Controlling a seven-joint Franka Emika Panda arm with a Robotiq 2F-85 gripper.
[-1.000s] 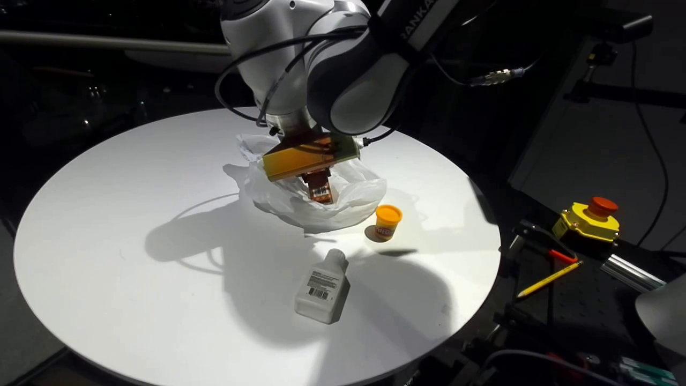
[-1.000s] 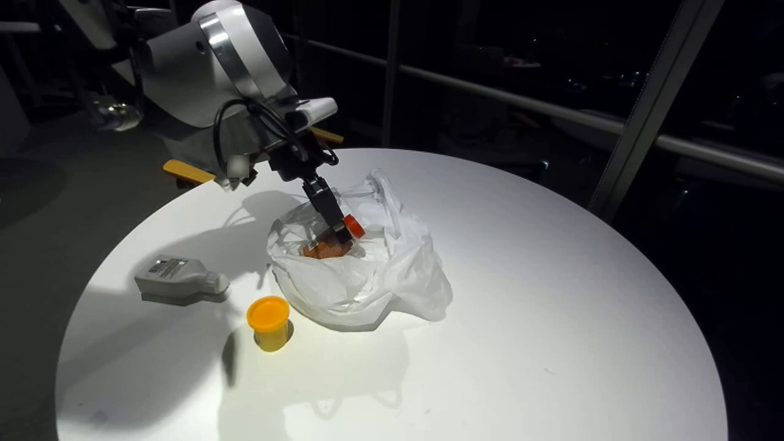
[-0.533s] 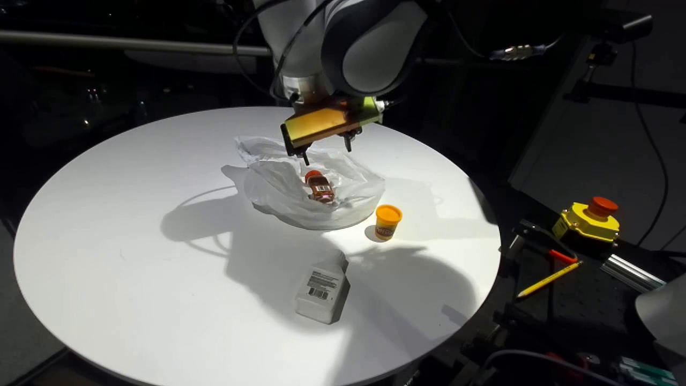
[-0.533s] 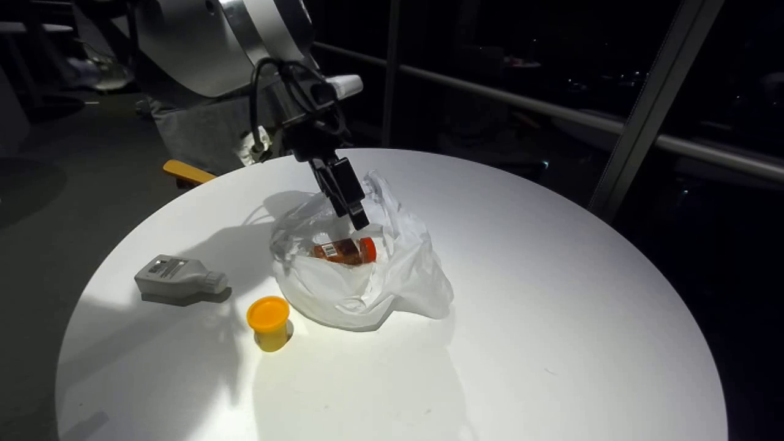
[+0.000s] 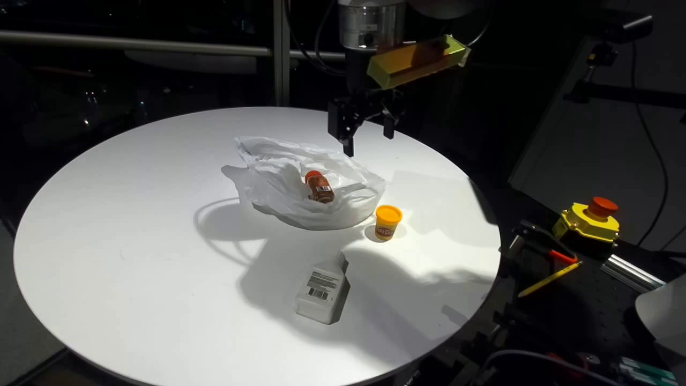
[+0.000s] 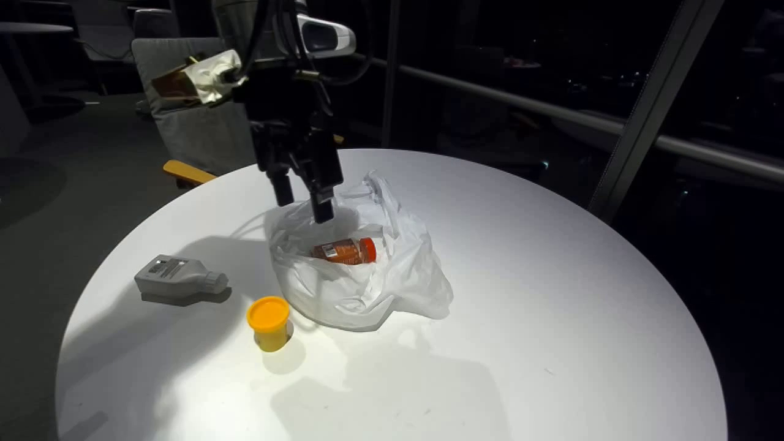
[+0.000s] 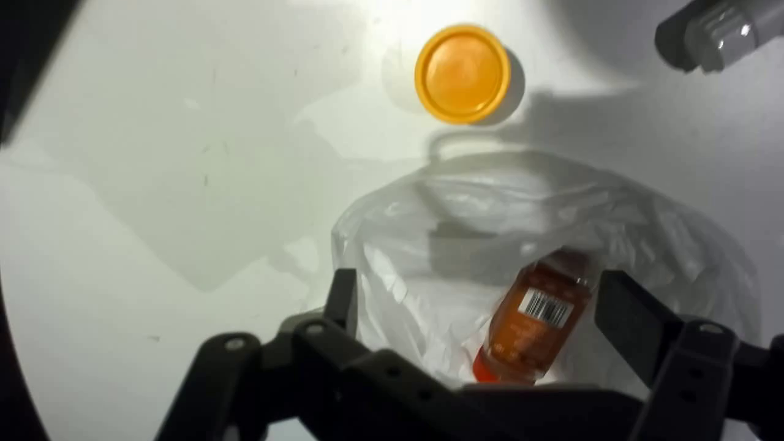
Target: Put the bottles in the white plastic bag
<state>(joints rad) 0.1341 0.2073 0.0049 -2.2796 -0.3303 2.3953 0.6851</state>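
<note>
Black gripper (image 7: 481, 300) hangs clear of the white plastic bag (image 5: 332, 217), jaws wide, nothing held. Reddish-brown bottle (image 7: 531, 321) inside bag, barcode (image 7: 546, 307) visible. Orange tub (image 5: 387, 222) just beside bag, likely next: come straight down, straddle it, avoid snagging bag; lettering (image 5: 384, 231) unreadable. Farther, grey-white bottle (image 5: 321, 292) lying on surface (image 5: 134, 300), barcode, print (image 5: 325, 280) illegible.

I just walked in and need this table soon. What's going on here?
A robot arm is loading the bag. The brown bottle lies inside, and the fingers hang open, clear of it, holding nothing. The white bottle lies on the table and the orange tub stands upright near the bag, both outside it, so the job looks unfinished.
</note>
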